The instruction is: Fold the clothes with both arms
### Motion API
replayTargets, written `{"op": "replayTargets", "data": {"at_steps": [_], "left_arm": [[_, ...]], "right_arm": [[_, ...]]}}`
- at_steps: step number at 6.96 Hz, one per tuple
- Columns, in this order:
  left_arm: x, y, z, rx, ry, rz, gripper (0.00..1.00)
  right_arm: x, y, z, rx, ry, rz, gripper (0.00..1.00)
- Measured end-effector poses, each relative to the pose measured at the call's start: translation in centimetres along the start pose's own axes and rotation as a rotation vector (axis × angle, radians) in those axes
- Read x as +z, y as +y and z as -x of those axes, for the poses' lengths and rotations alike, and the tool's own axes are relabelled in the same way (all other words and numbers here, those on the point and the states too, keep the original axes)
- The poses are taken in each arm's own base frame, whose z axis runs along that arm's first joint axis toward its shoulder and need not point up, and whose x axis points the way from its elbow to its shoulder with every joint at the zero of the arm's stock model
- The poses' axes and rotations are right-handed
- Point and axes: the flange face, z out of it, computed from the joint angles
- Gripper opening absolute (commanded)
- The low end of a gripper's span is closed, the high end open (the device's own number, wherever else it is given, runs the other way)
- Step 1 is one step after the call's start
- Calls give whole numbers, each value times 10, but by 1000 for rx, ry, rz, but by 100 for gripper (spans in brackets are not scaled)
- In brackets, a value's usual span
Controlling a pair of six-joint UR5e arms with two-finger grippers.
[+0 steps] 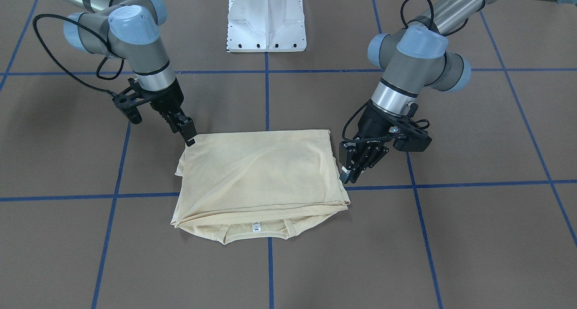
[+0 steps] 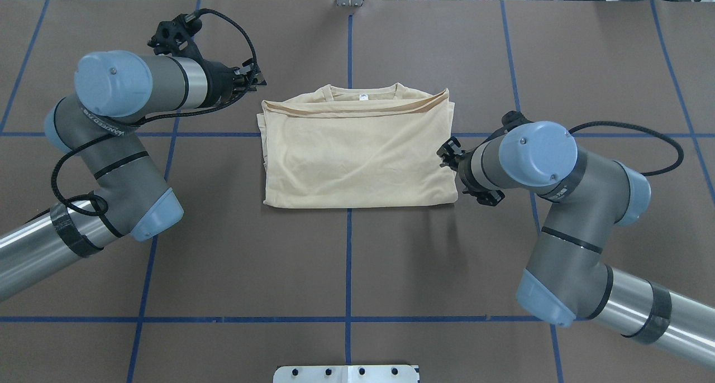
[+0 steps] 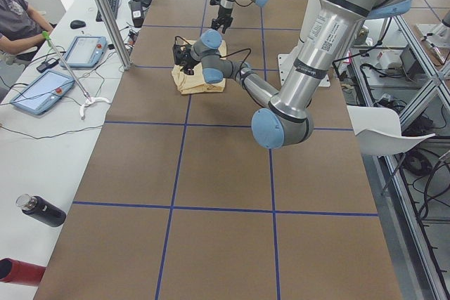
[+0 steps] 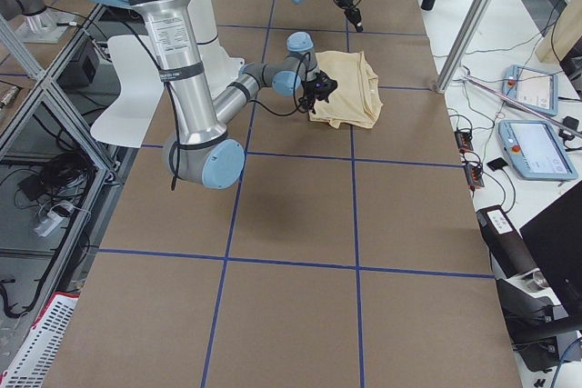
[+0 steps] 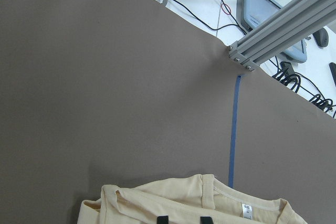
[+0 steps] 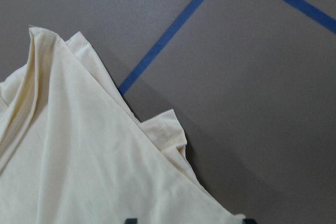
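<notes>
The clothes are one cream-yellow T-shirt (image 2: pixel 357 154), folded into a rectangle and lying flat on the brown table, with its collar and white neck label (image 2: pixel 362 97) on the side far from the robot. My left gripper (image 2: pixel 254 80) hovers at the collar-end left corner of the shirt (image 5: pixel 157 203). Its fingertips (image 5: pixel 163 219) stand a narrow gap apart with nothing pinched. My right gripper (image 2: pixel 447 157) sits at the shirt's right edge. Its fingertips (image 6: pixel 131 220) are spread wide above a corner of the shirt (image 6: pixel 79 156). In the front-facing view the left gripper (image 1: pixel 349 174) is on the right and the right gripper (image 1: pixel 189 137) on the left.
Blue tape lines (image 2: pixel 349 249) grid the table. The white pedestal base (image 1: pixel 267 20) stands behind the shirt. An aluminium post (image 5: pixel 283 24) rises at the table's far edge, with tablets (image 3: pixel 39 93), cables and a seated person (image 3: pixel 14 19) beyond it. Bottles (image 3: pixel 42 210) lie nearby.
</notes>
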Motion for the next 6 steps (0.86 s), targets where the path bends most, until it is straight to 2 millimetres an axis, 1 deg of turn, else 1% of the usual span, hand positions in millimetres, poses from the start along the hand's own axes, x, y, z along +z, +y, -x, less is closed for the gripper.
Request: {"op": "replayTargets", "data": {"at_steps": [1,2,4,5,6], "left_arm": [[0,0,0,0,-1,0,32],[1,0,1,0,-3,-1,32],[2,0,6,0,-10,0,32],[1,0,7,0,-11,0,32],[1,0,8,0,-12,-6,32]], "right_arm": [[5,12,-12,8,1,-13,73],[10,18,-20,4,6,-28,72],[24,25,-31,-9,26,-45,69],[32,25,-33,-13,36,-55,65],[36,25,-34,-15,41,-61,37]]}}
